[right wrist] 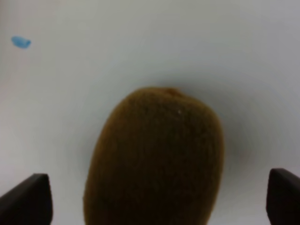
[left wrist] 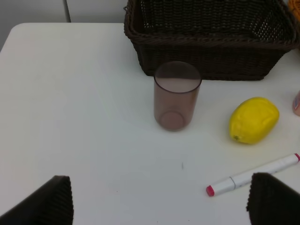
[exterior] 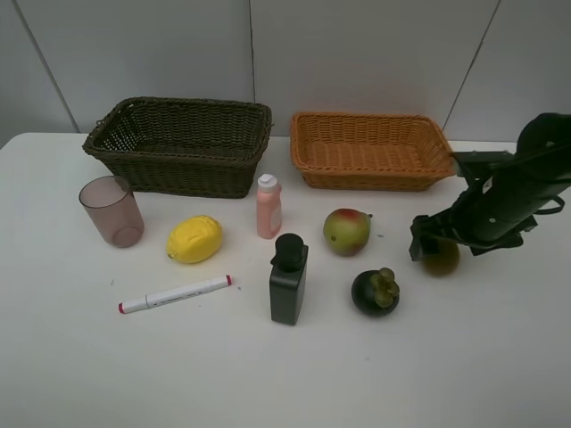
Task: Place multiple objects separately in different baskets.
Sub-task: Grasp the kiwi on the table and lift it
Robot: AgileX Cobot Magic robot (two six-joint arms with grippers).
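My right gripper (exterior: 434, 242) hangs open directly over the brown kiwi (exterior: 443, 262) at the table's right. In the right wrist view the kiwi (right wrist: 154, 154) lies between the fingertips (right wrist: 28, 199) with a gap on each side. My left gripper (left wrist: 161, 206) is open above bare table, near the translucent cup (left wrist: 177, 96), lemon (left wrist: 253, 119) and red-capped marker (left wrist: 253, 176). The dark basket (exterior: 178, 169) and orange basket (exterior: 370, 178) stand at the back. Mango (exterior: 347, 231), mangosteen (exterior: 375, 292), pink bottle (exterior: 268, 207) and dark pump bottle (exterior: 288, 279) sit mid-table.
Both baskets hold nothing that I can see. A grey panelled wall rises behind them. The cup (exterior: 111, 211), lemon (exterior: 194, 239) and marker (exterior: 175, 294) occupy the left half of the white table (exterior: 80, 374). The left arm does not show in the high view.
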